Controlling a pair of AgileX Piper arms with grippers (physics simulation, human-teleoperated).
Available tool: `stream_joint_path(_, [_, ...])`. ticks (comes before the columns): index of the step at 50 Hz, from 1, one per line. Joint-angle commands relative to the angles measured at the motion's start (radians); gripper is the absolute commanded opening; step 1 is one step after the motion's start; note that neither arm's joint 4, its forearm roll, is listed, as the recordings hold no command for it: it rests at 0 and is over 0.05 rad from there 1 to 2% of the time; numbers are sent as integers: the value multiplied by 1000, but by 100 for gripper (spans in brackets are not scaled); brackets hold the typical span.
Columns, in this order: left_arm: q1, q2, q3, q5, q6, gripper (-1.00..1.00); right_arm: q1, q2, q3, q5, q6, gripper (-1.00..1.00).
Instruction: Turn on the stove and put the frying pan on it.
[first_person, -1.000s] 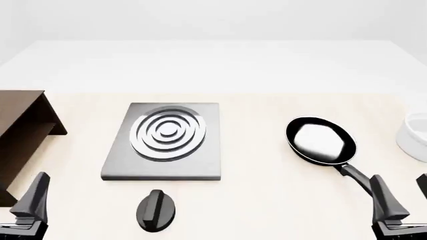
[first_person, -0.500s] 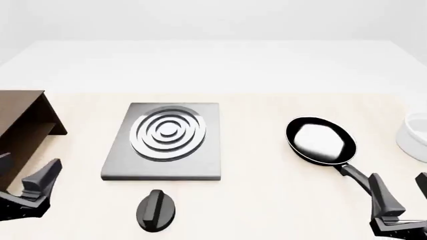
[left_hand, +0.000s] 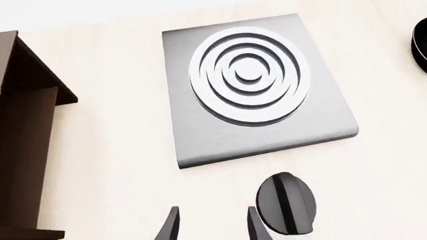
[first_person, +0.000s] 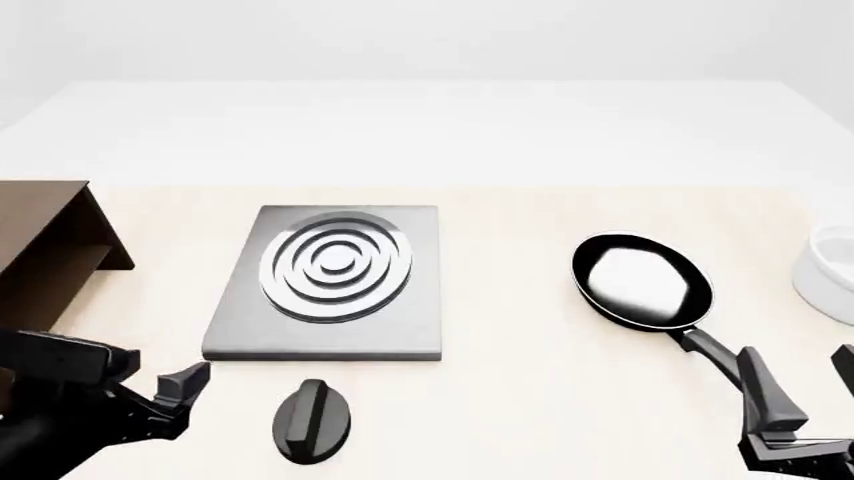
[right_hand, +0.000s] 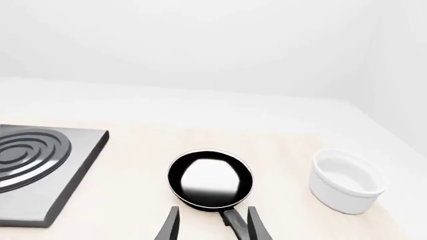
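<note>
The grey stove (first_person: 327, 285) lies flat left of the desk's middle, silver rings up. Its black oval knob (first_person: 311, 420) sits apart, by the near edge. The glossy black pan (first_person: 641, 280) rests upright toward the right edge, handle pointing near-right.

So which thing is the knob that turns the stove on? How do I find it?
Find the grey stove with silver rings left of the middle of the table. Just in front of its near edge, on the bare tabletop, lies the knob, apart from the slab. It is a small black oval with a raised ridge, much smaller than the round frying pan, and has no handle.
</note>
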Motion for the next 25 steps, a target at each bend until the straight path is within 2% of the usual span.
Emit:
stream_joint_path(1, [-62, 113, 42, -80, -65, 100, -3, 19, 0, -16, -8, 100])
stream_joint_path(3, [-77, 157, 56, -124, -90, 100, -4, 17, 0, -14, -10, 100])
stream_joint_path(9, [-79, 268, 82, -243, -96, 100, -4, 17, 0, -14, -14, 100])
stream_joint_path(14, [-114, 414, 107, -384, -143, 100, -5, 28, 0, -24, -15, 100])
stream_joint_path(25, [-178, 592, 146, -561, -237, 100, -6, 45, 0, -39, -16, 100])
